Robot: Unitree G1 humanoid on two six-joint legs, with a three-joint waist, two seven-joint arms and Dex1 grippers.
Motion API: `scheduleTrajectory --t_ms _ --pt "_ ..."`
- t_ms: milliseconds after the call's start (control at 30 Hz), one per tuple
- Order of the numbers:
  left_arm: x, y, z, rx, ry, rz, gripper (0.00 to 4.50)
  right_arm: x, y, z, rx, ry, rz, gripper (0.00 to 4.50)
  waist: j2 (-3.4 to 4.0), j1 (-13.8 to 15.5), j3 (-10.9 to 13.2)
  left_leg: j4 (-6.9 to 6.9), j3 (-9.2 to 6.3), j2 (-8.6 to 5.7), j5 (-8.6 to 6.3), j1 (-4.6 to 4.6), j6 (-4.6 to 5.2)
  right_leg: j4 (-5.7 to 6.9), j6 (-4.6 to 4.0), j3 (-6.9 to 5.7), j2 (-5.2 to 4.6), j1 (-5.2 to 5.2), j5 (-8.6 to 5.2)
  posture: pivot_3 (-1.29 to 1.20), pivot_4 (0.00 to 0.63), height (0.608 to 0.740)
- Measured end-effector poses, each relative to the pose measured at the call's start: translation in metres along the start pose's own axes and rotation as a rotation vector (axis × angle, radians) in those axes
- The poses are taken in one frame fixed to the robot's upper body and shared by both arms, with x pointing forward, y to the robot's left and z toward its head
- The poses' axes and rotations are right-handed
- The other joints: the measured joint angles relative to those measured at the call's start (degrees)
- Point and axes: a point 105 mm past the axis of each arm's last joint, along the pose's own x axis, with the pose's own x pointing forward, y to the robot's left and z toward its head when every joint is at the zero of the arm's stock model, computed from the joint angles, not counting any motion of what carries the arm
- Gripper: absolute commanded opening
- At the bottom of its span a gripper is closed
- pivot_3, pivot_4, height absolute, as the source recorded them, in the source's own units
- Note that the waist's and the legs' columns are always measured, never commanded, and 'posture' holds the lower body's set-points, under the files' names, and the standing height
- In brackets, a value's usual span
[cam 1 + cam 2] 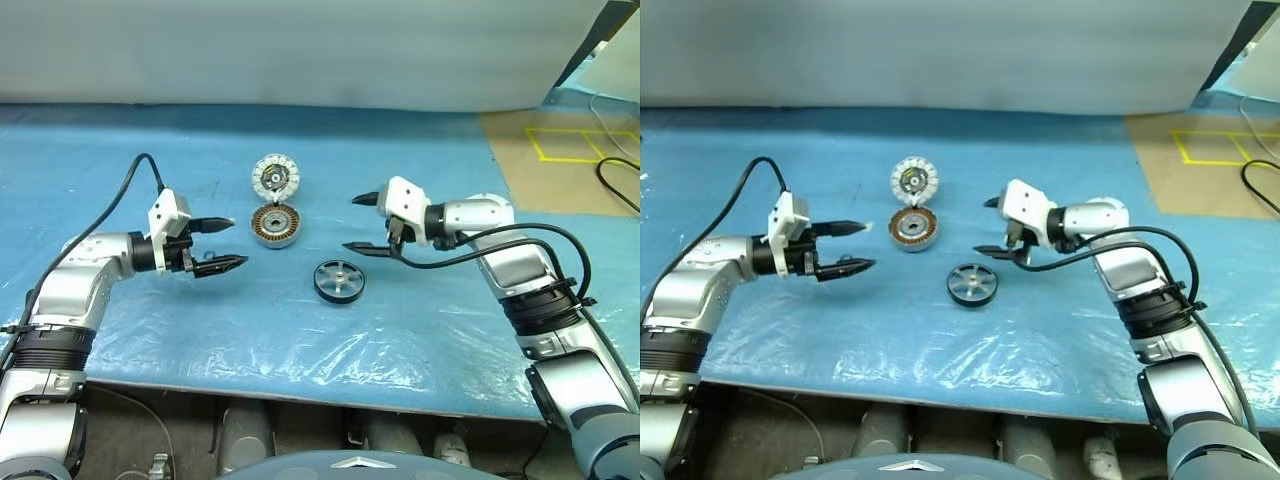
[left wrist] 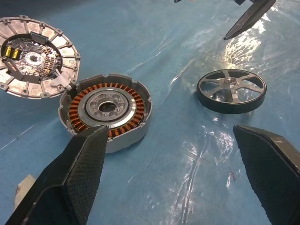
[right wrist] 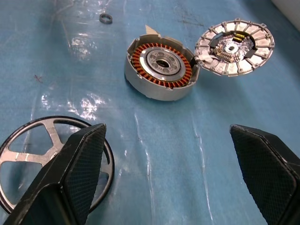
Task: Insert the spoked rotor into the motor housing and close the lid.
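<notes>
Both sets of fingers stand wide and empty: left gripper (image 1: 222,246), right gripper (image 1: 362,224). Spoked rotor (image 1: 338,280) lies loose on the tabletop (image 1: 420,340), near-right of the motor housing (image 1: 276,225); lid (image 1: 275,179) open behind. You have yet to grasp the rotor; lower your right gripper over its rim.

Both arms are extended forward and bent inward, so that the two claws are directed toward each other. The left claw (image 1: 222,245) is held roughly level, pointing toward the robot's right, with its two black fingers spread wide and nothing gripped between them. The right claw (image 1: 360,224) is angled slightly downward, pointing toward the robot's left, its fingers likewise spread wide and empty. Each claw is held above the table (image 1: 420,330), well apart from the other. A black cable is routed along each forearm.
</notes>
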Motion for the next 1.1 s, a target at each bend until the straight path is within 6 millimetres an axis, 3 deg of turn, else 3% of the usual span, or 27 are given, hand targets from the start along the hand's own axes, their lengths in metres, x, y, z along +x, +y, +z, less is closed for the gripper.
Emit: scheduleTrajectory --t_ms 267,1100 --pt "0.006 -0.013 -0.001 0.003 -0.031 -0.012 4.50 0.013 -0.005 0.014 0.012 -0.061 -0.007 4.44 -0.01 -0.1 0.0 0.01 0.01 0.01 -0.01 0.00 -0.01 0.03 -0.02 -0.01 0.00 -0.02 0.00 0.00 0.150 0.740" --pt "0.007 -0.011 -0.005 0.019 -0.063 0.047 4.50 0.033 -0.011 0.039 -0.018 -0.091 0.123 4.44 0.00 -0.1 0.0 0.04 0.01 0.02 0.11 -0.04 0.19 0.06 -0.02 -0.03 0.00 -0.03 0.00 0.00 0.150 0.740"
